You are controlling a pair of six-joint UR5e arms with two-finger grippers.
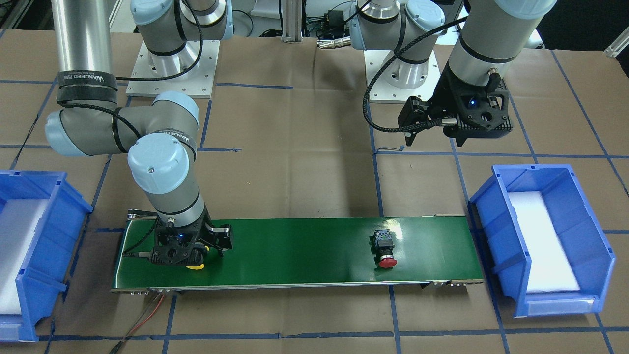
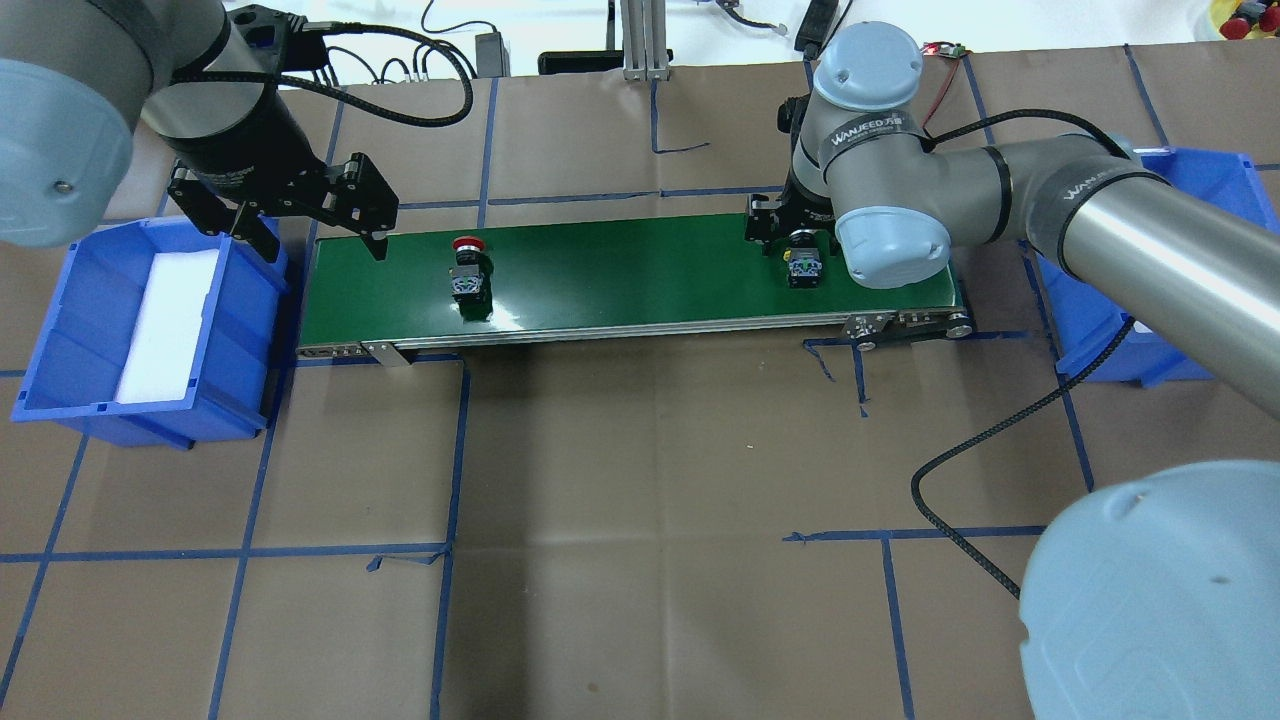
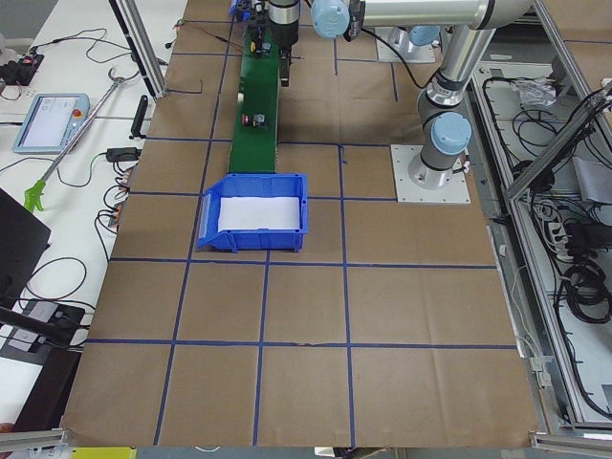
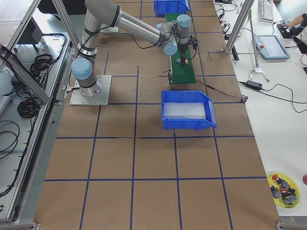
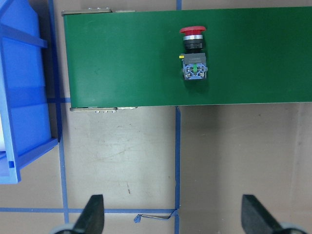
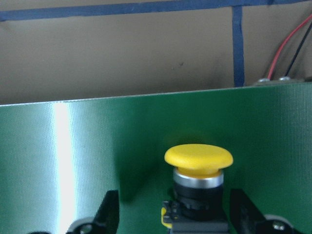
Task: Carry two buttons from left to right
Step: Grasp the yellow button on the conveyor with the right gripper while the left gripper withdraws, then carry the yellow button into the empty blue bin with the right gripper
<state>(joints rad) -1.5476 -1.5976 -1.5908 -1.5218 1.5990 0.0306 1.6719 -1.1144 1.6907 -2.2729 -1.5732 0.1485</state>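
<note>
Yellow button (image 6: 198, 158) lies on its side at the green belt's (image 6: 122, 141) right end, between my right gripper's (image 6: 176, 214) spread fingers, neither touching it. I should centre on the black collar under the cap, then squeeze evenly so it cannot roll. Red button (image 2: 467, 268) lies near the belt's left end, and my left gripper (image 5: 174, 217) hangs released just off that end.

Brown paper covers the table (image 2: 640, 480), gridded with blue tape lines (image 2: 245, 552).
</note>
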